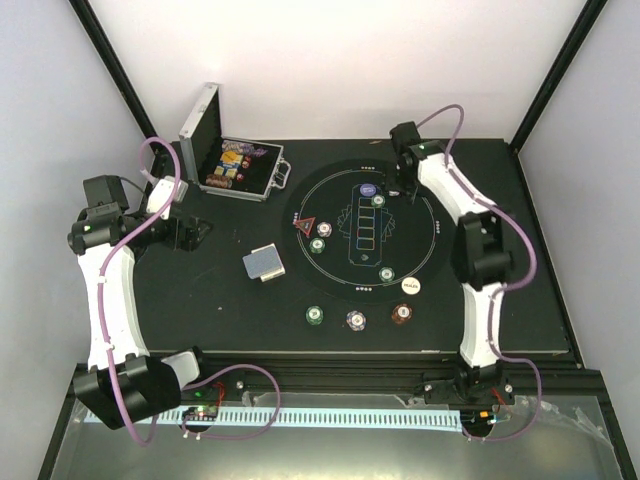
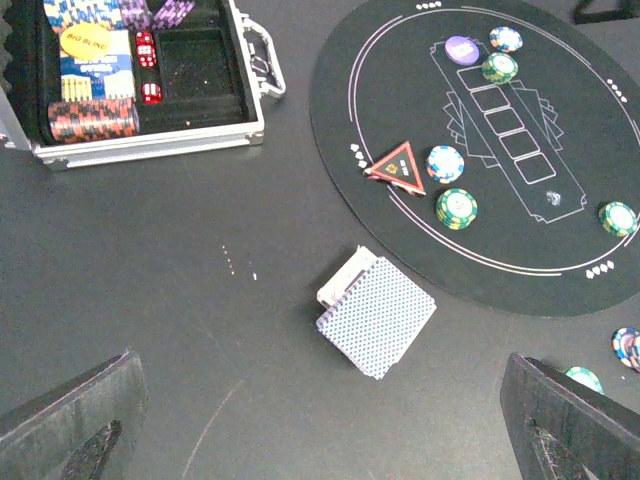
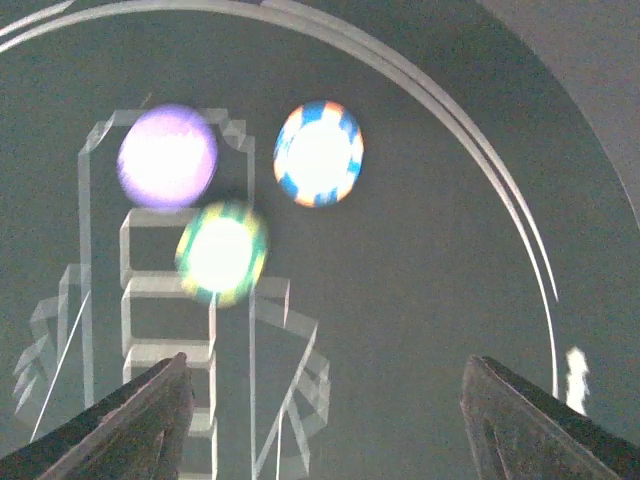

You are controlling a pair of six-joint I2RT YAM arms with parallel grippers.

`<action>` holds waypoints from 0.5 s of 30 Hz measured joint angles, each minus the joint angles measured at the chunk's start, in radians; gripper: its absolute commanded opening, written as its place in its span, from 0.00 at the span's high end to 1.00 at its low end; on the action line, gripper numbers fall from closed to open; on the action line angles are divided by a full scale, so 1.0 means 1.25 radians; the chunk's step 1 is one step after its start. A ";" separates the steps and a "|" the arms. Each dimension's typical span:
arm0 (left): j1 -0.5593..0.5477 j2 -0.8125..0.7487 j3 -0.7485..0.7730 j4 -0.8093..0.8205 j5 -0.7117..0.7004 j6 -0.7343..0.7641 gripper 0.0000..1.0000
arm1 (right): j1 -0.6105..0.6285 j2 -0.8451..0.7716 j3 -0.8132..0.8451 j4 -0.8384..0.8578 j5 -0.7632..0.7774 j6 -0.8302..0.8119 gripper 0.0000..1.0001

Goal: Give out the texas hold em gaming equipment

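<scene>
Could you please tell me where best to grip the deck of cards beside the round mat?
Probably from straight above, pinching the deck across opposite edges, left tool turned to its diagonal lie: it lies flat, a low stack, so only edges offer hold.

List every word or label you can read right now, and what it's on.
"BIG BLIND": on the yellow round button in the silver hinged metal case; the last letter is unclear.
Too small to read: dark print on the white round button.
Blurred: print on the purple round button.
Unreadable: symbol on the red triangular marker.
</scene>
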 measured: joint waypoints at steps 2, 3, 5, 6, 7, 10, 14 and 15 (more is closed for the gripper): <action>0.000 0.000 0.001 -0.009 -0.007 0.000 0.01 | 0.032 -0.136 -0.141 0.030 0.012 0.008 0.19; 0.000 0.000 0.001 -0.013 -0.009 0.000 0.01 | 0.057 -0.198 -0.205 0.049 0.020 0.013 0.17; 0.000 0.000 0.005 -0.024 -0.012 0.001 0.01 | 0.127 -0.312 -0.327 0.085 0.032 0.028 0.15; 0.000 -0.001 0.006 -0.027 -0.013 0.001 0.01 | 0.171 -0.361 -0.388 0.107 0.036 0.038 0.13; 0.000 -0.001 0.009 -0.030 -0.013 0.001 0.01 | 0.215 -0.401 -0.444 0.123 0.041 0.050 0.11; 0.001 -0.007 0.013 -0.034 -0.013 0.001 0.01 | 0.362 -0.483 -0.602 0.162 0.042 0.094 0.07; 0.001 -0.025 0.012 -0.039 -0.012 0.000 0.01 | 0.508 -0.519 -0.752 0.172 0.038 0.160 0.06; 0.002 -0.031 0.012 -0.038 -0.012 0.000 0.01 | 0.528 -0.524 -0.775 0.173 0.038 0.174 0.07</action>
